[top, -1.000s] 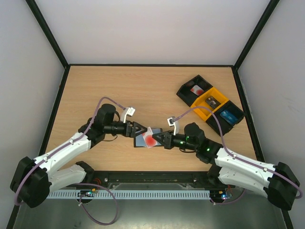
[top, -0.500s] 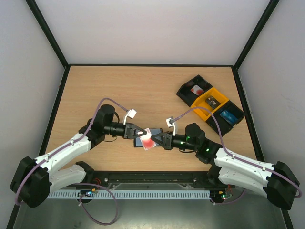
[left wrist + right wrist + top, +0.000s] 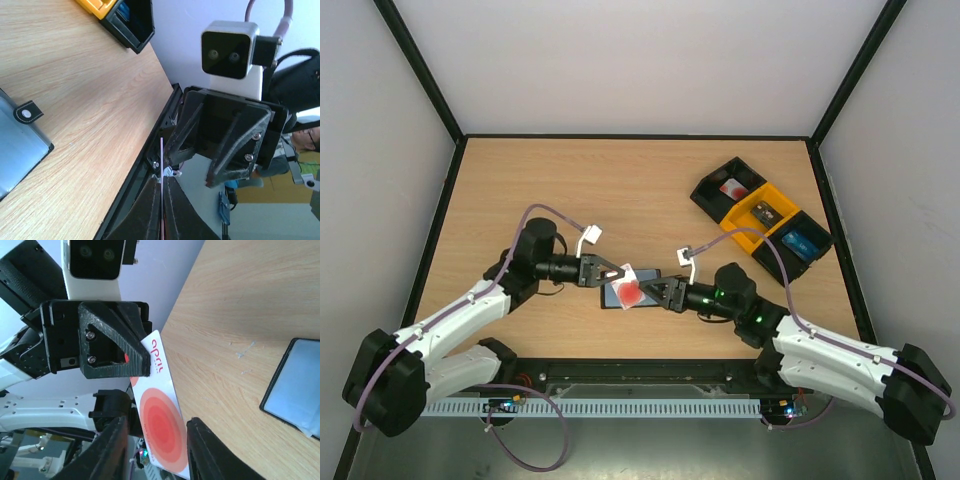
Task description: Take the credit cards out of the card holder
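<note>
Left claw (image 3: 617, 272) clamped tight on credit card (image 3: 160, 425), card edge-on in left wrist view. Right claw (image 3: 654, 292) has jaws parted, straddling same card, grip seemingly loose. Card holder (image 3: 295, 382) lies open on table (image 3: 620, 190) just below. Step: likely claw-to-claw pass. Next: right backs clear, left keeps holding card up. Red print on card reads roughly "april".

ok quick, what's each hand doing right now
left hand: closed on a credit card
right hand: open, around that card but not gripping it
</note>
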{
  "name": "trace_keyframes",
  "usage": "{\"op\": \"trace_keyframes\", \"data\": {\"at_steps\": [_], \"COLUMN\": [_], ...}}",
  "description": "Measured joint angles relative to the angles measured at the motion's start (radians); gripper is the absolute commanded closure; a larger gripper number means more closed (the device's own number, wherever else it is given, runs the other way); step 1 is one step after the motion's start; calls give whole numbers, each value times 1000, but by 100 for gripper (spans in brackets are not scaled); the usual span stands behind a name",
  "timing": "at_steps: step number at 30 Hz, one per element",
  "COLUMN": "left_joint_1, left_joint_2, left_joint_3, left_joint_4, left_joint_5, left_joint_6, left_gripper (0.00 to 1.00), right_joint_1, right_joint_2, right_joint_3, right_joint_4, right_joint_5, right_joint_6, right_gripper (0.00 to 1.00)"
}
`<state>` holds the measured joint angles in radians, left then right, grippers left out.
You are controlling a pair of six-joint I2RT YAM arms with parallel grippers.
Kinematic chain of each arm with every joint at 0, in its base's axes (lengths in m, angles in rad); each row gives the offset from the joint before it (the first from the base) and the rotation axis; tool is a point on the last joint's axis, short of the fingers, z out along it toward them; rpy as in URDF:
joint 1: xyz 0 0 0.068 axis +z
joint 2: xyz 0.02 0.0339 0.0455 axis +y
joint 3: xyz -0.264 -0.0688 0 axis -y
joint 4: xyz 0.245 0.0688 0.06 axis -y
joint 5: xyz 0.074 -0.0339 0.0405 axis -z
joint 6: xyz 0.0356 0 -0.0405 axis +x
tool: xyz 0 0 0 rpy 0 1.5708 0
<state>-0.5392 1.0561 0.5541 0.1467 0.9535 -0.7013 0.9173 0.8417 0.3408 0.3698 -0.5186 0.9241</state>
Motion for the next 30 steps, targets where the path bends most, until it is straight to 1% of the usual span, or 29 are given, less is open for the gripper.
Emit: {"op": "trace_keyframes", "data": {"at_steps": [2,3,5,6,7,9,11,17,24,30], "left_joint_1": [6,7,11,14,17,26,35,40,40,40], "left_joint_2": [0,0,-1,-2,-2,-3,-8,-31,-55,-56], "left_joint_3": [0,0,0,0,0,-6,-17,-46,-100,-130], "left_joint_4": [12,19,41,50,58,91,126,220,347,409], "left_joint_5": [-14,-20,-47,-62,-73,-102,-137,-248,-364,-409], "left_joint_6": [-22,-34,-70,-89,-106,-153,-207,-347,-480,-544], "left_gripper": [98,98,98,98,98,98,98,98,98,98], "right_joint_1": [0,0,0,0,0,0,0,0,0,0], "right_joint_2": [-17,-21,-27,-27,-26,-26,-26,-2,114,214], "right_joint_3": [-21,-33,-68,-84,-95,-105,-105,-109,-106,-76], "right_joint_4": [29,48,103,123,138,158,178,275,389,478], "right_joint_5": [23,33,62,77,93,126,154,209,230,231], "right_joint_6": [32,54,110,132,155,192,223,309,388,433], "right_gripper": [60,57,46,43,40,38,39,45,55,62]}}
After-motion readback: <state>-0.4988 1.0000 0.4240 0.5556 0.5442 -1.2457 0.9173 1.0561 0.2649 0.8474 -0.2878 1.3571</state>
